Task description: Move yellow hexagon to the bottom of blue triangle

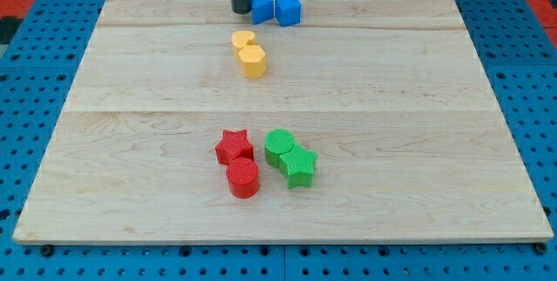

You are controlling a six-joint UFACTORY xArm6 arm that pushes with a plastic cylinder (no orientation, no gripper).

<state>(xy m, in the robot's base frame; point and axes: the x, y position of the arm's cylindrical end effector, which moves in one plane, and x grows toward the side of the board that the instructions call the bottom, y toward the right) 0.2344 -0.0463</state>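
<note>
The yellow hexagon (253, 60) lies on the wooden board (130, 142), just below and touching a yellow heart-like block (243, 39). The blue triangle (261, 8) sits near the board's top edge, with a blue cube (288, 10) touching its right side. My rod comes down from the view's top, and my tip (240, 10) rests against the blue triangle's left side. The tip is above the yellow blocks, a short gap from the yellow heart-like block.
A red star (233, 146) and a red cylinder (243, 177) sit low in the middle. A green cylinder (279, 146) and a green star (298, 166) sit just right of them. A blue pegboard (43, 63) surrounds the board.
</note>
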